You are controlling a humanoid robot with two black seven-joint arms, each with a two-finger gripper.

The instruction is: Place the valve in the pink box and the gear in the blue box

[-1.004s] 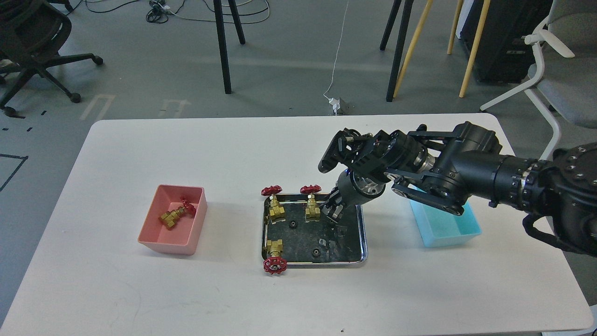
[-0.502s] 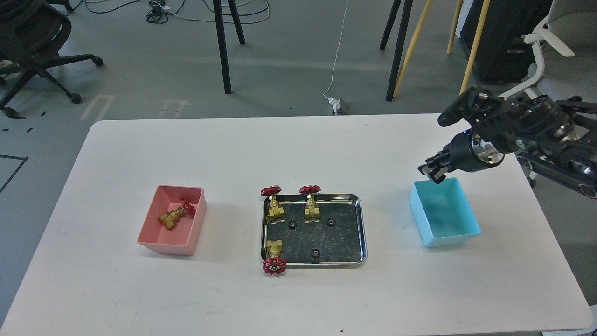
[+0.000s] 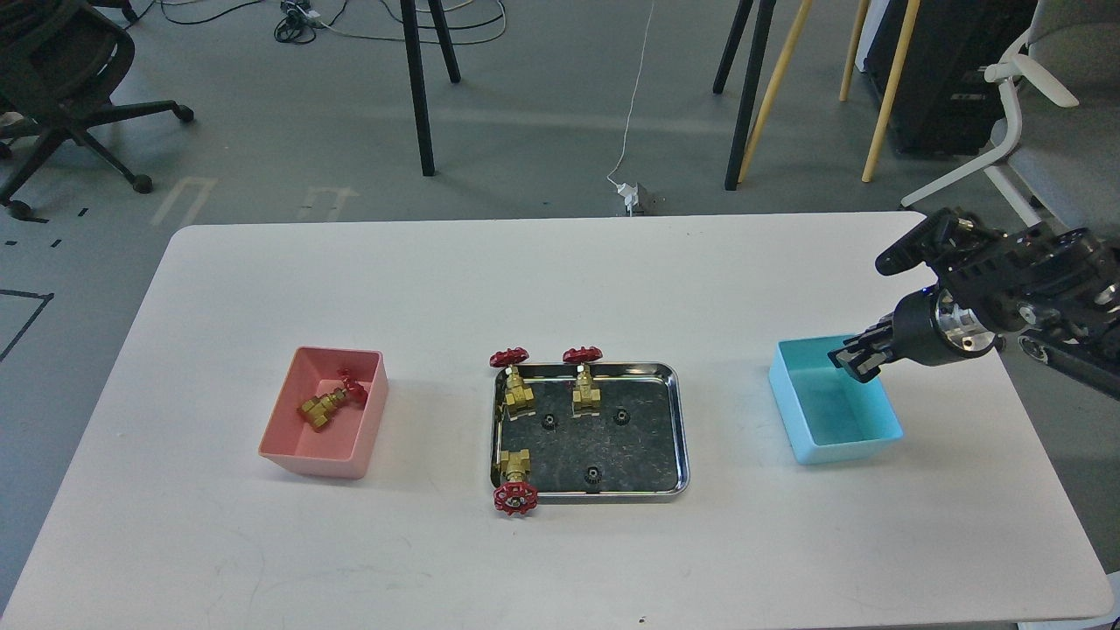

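The pink box (image 3: 325, 424) stands at the left with one valve (image 3: 328, 402) lying in it. Three more valves stand or lie in the steel tray (image 3: 679, 420): two at its far edge (image 3: 516, 385) (image 3: 584, 385) and one at its near left corner (image 3: 514, 479). Three black gears lie in the tray (image 3: 549, 422) (image 3: 621, 416) (image 3: 592, 474). The blue box (image 3: 831, 411) stands at the right; I see no gear inside it. My right gripper (image 3: 850, 360) hangs over the box's far right rim, its fingers dark and close together. My left gripper is out of view.
The white table's right edge lies close behind my right arm (image 3: 1006, 297). A grey office chair (image 3: 1050, 131) stands beyond the table's far right corner. Stand legs and cables are on the floor behind the table.
My right gripper left the tray's far right part, swung right above the blue box, and is now a little higher, over its far right rim. A gear the arm had hidden now shows in the tray.
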